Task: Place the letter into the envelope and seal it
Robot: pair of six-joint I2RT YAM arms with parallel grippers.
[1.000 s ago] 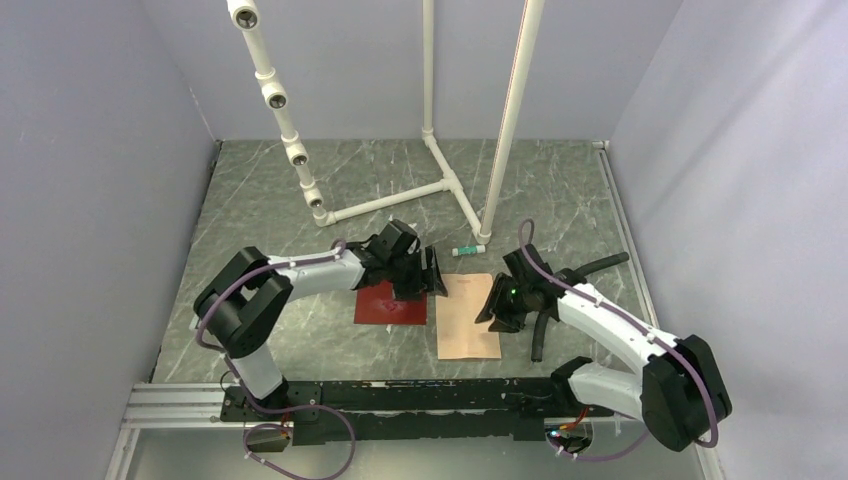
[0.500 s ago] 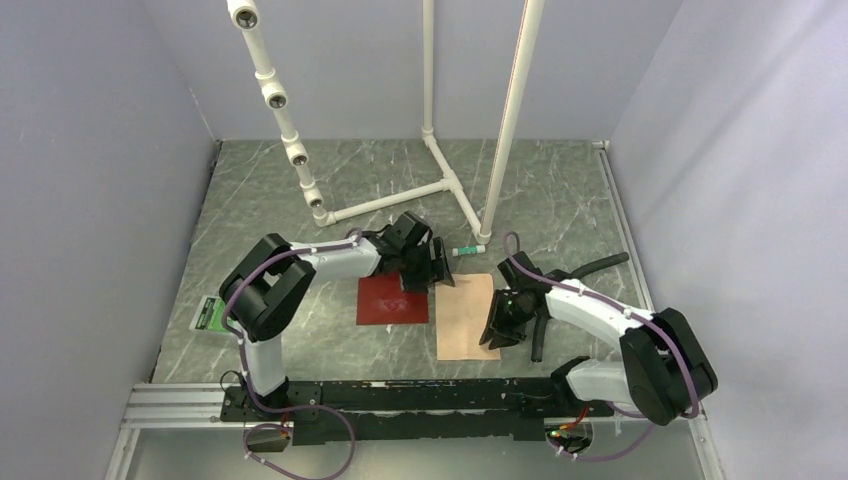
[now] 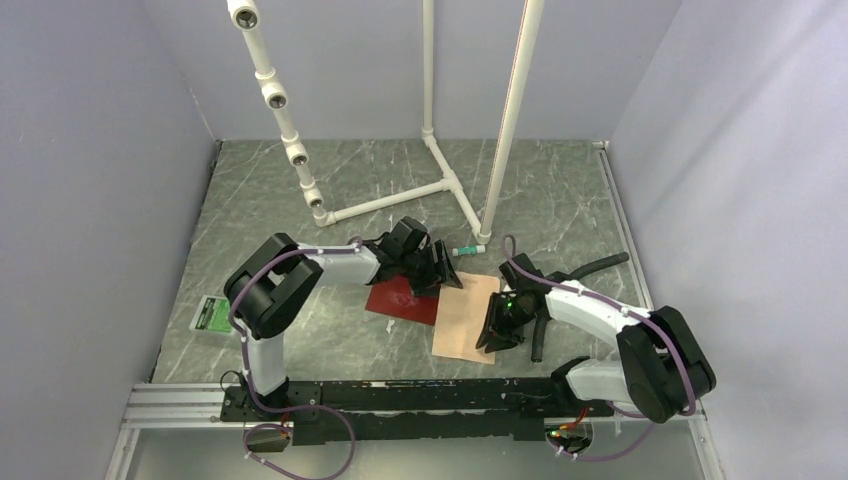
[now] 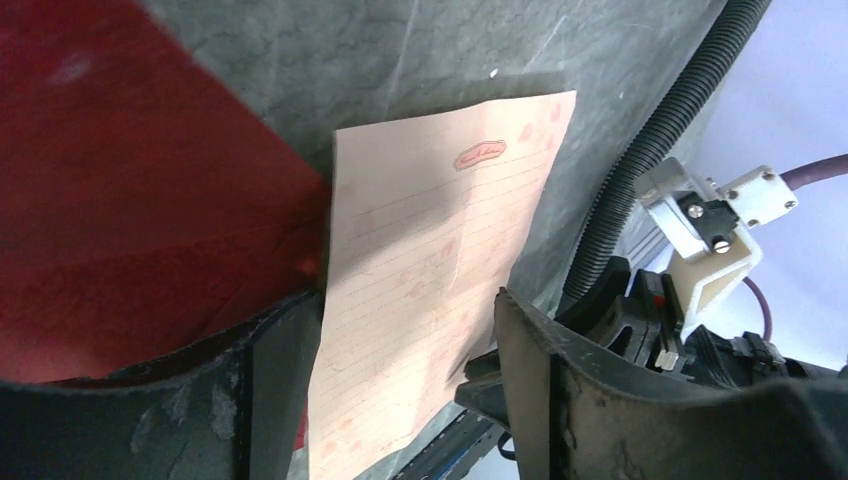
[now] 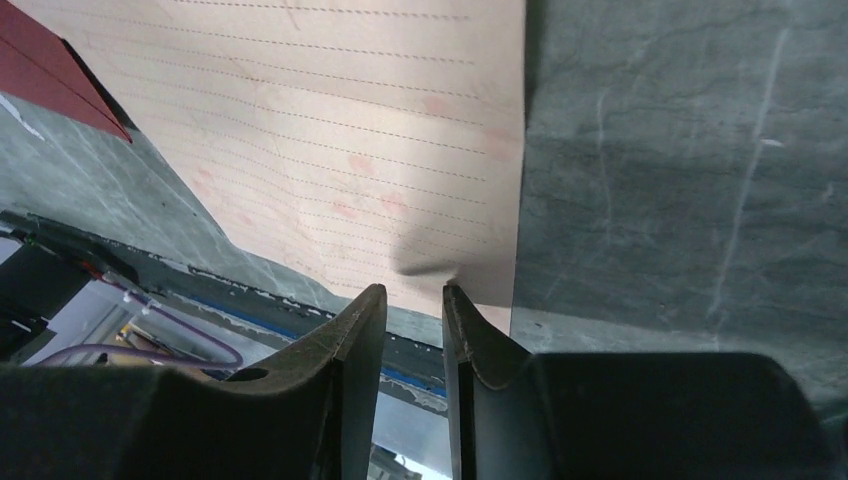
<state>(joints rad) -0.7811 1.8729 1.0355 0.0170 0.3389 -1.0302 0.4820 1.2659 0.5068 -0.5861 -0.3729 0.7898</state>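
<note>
Top external view: shows the envelope (image 3: 398,299) flat and slightly skewed on the table (image 3: 570,190), about mid-width. Places the letter (image 3: 462,322) just to its right, also skewed, the two sheets touching along neighbouring edges. Finds the left gripper (image 3: 441,273) over the far ends of both sheets, jaws wide apart, and the right gripper (image 3: 497,325) at the letter's right edge. Leaves open table beyond and to the left of the envelope. Offers less room on the right, where a black hose (image 3: 590,268) lies just past the right arm. Bounded on the near side by a metal rail (image 3: 400,395), close to the letter's near edge. Elsewhere: white pipe frame (image 3: 400,203) at the back, small green-capped tube (image 3: 467,249) just behind the letter, green-and-white packet (image 3: 207,315) far left, well apart.

Left wrist view: looks down between two spread fingers (image 4: 275,390), gripping nothing, with the letter (image 4: 440,250) lying below. Envelope (image 4: 130,170) to the left, its edge meeting the letter's. Black hose (image 4: 665,140) beyond the letter, right arm crowding the lower right corner.

Right wrist view: shows fingers (image 5: 350,340) drawn near each other, a narrow slit left, nothing seen clamped. Tips at the near edge of the letter (image 5: 330,130), close to its corner. Bare table to the right, a corner of the envelope (image 5: 50,80) upper left.
</note>
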